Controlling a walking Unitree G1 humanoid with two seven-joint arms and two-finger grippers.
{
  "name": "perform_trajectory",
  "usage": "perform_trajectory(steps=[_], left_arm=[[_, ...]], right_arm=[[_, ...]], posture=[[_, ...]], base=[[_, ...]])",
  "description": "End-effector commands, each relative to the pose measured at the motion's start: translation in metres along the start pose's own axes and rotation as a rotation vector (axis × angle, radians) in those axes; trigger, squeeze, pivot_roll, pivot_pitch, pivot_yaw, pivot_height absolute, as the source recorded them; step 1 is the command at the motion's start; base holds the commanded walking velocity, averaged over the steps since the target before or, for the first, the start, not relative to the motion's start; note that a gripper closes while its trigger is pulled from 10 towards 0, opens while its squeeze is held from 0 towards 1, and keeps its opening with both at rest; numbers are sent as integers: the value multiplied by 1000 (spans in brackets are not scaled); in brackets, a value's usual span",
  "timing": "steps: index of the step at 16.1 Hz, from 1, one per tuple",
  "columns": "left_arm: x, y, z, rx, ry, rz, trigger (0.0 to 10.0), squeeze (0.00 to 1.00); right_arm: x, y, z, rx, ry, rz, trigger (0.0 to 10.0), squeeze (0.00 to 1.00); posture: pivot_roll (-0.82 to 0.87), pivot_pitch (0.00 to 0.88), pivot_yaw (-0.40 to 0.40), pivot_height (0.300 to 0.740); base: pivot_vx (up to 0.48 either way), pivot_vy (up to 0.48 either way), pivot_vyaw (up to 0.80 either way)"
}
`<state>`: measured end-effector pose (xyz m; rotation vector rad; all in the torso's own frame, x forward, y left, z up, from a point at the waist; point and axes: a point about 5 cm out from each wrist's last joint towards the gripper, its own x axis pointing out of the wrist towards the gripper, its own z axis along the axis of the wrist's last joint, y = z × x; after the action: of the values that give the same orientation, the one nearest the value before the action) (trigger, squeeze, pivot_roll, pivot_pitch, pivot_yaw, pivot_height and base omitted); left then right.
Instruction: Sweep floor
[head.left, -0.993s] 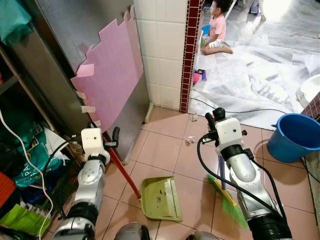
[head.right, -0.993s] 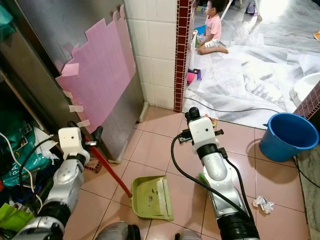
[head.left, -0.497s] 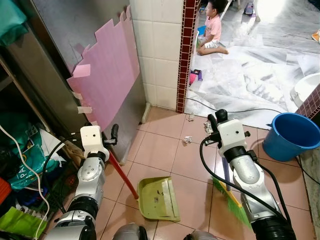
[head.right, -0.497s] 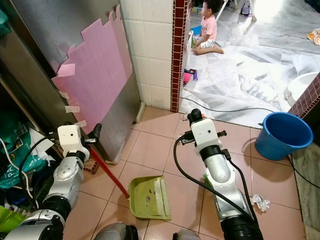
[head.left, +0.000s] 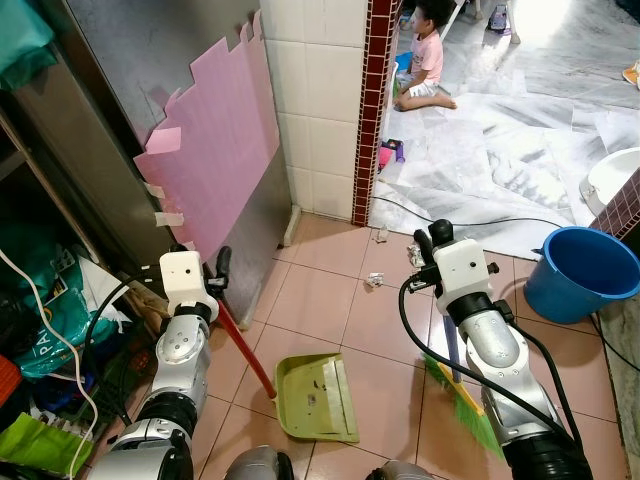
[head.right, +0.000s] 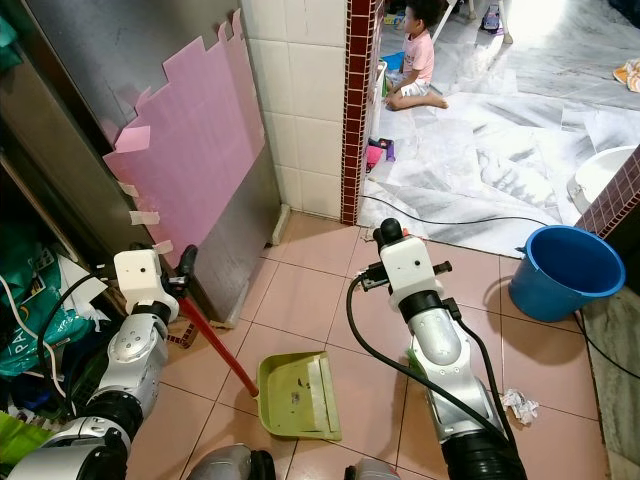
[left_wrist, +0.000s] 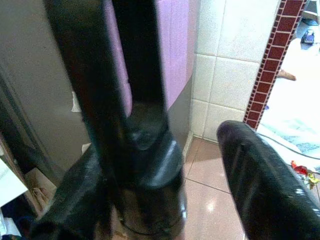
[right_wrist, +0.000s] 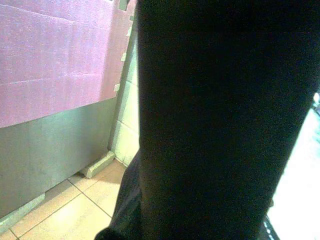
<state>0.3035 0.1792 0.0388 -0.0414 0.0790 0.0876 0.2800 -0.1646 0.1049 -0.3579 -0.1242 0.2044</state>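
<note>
Little separates this moment from half a second ago: the view has shifted only slightly, and both arms keep nearly the same pose. A second ago the view was nearly the same too, so the robot has mainly stayed in front of the work area.

The left tool (head.left: 218, 283) is open around the red handle (head.left: 247, 352) of the green dustpan (head.left: 318, 397), which rests flat on the pink tiled floor (head.left: 320, 300) near the robot, its mouth facing right. The dustpan has barely moved.

The right tool (head.left: 430, 250) is closed around the top of the broom (head.left: 458, 398). The broom's shaft runs down under the forearm, and its green bristles touch the floor to the right of the dustpan, a little apart from it.

Small scraps of litter (head.left: 376, 280) lie on the tiles further away, between the arms, and a crumpled wad (head.right: 520, 404) lies near on the right, beside the blue bucket (head.left: 582, 272). A person (head.left: 428, 55) sits on the far floor beyond the tiled pillar (head.left: 380, 100).

My read is that sweeping has not really begun: the pan is placed, the broom poised, and the litter is not yet gathered.
</note>
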Motion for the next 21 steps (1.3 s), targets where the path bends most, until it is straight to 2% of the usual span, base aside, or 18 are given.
perform_trajectory(steps=[1, 15, 21], left_arm=[[3, 5, 5, 3, -14, 11, 0, 0], [4, 1, 3, -27, -17, -28, 0, 0], [4, -3, 4, -76, -25, -48, 0, 0]], right_arm=[[3, -1, 12, -23, -51, 1, 10000, 0], [5, -1, 13, -25, -55, 4, 10000, 0], [5, -1, 13, -26, -57, 6, 10000, 0]], posture=[[-120, 0, 36, 740], [-122, 0, 35, 740], [-123, 0, 34, 740]], base=[[0, 0, 0], [0, 0, 0], [0, 0, 0]])
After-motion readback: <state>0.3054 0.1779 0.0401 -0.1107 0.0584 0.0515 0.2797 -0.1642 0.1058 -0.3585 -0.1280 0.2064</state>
